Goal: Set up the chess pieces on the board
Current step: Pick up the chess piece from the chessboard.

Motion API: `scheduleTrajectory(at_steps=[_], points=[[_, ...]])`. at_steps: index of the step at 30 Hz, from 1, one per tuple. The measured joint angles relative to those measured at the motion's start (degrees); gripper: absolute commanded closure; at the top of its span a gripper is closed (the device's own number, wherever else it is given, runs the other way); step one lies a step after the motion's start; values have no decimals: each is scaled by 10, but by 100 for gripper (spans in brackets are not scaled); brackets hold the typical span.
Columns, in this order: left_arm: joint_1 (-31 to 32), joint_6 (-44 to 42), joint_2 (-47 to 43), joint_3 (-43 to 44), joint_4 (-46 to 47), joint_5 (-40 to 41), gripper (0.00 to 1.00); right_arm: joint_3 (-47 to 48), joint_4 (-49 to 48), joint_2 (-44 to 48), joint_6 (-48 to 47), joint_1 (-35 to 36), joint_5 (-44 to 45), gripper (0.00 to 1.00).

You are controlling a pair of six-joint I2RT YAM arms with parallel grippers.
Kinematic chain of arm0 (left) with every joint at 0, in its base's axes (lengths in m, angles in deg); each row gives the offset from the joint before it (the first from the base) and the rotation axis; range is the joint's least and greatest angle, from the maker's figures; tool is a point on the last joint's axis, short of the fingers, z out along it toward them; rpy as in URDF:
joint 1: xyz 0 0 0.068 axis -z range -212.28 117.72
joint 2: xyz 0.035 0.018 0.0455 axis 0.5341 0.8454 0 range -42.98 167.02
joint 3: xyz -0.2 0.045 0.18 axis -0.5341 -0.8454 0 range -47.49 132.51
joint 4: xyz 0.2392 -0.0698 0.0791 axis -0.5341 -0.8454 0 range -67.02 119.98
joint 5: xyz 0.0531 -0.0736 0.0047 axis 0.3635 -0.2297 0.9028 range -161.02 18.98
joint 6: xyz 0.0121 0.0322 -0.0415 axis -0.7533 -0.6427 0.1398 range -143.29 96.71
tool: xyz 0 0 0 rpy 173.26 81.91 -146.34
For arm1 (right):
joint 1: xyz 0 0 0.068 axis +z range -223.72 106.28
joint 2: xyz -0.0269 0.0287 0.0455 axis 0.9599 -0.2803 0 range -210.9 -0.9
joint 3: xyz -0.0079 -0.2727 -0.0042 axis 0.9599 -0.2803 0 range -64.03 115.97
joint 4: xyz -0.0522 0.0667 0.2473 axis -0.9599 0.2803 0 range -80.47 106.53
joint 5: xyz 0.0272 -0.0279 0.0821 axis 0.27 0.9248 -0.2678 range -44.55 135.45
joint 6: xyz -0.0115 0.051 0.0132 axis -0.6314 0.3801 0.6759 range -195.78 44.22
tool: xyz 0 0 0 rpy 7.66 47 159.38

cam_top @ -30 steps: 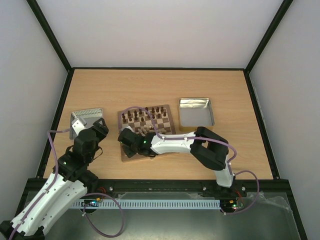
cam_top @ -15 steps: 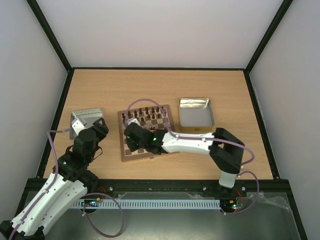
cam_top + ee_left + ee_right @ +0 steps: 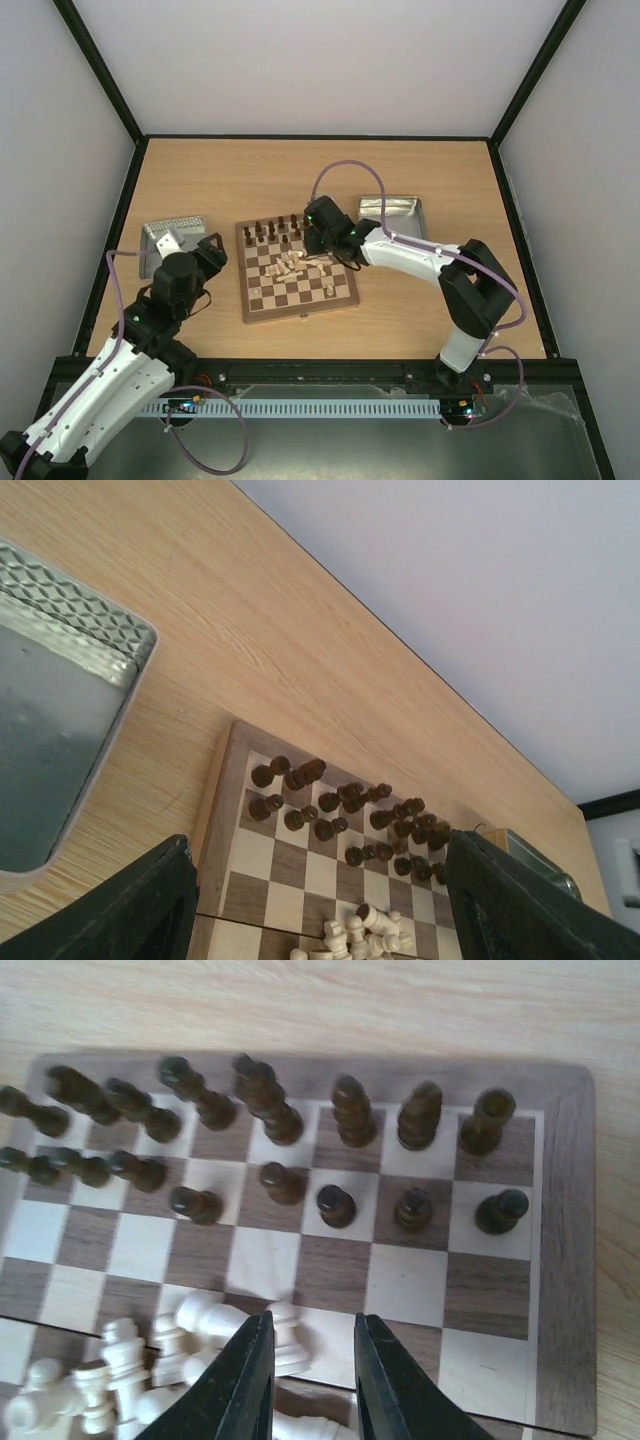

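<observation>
The board [image 3: 262,300] lies mid-table, with dark chessmen along its two far rows. Several pale chess pieces [image 3: 289,264] lie heaped near its middle, and one pale piece [image 3: 330,290] stands alone on the near right. My right gripper [image 3: 318,246] hovers over the board's far right, open and empty. In the right wrist view its gripper [image 3: 312,1335] has its jaws just right of the pale heap [image 3: 190,1355]. My left gripper [image 3: 208,252] is open and empty, left of the board. The left wrist view shows its gripper [image 3: 318,885], the board [image 3: 262,855] and the heap [image 3: 365,930].
A metal tin [image 3: 157,238] sits left of the board, by my left gripper; it also shows in the left wrist view [image 3: 45,740]. A second tin [image 3: 393,222] sits at the board's right, behind the right arm. Black frame rails edge the table.
My right gripper has swung from the board's near-left corner across to its far right. The pale heap and a lone pale piece now show uncovered. The left arm shifted slightly.
</observation>
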State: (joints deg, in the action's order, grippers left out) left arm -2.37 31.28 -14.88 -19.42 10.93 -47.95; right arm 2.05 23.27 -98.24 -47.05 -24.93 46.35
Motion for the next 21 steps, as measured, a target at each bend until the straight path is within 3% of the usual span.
scheduleTrajectory(at_steps=[13, 21], points=[[0, -4, 26, -8, 23, -42, 31, 6, 36, -67, -51, -27, -101, 72], [0, -4, 30, -9, 33, -46, 31, 19, 36, -76, -54, -27, -115, 78]])
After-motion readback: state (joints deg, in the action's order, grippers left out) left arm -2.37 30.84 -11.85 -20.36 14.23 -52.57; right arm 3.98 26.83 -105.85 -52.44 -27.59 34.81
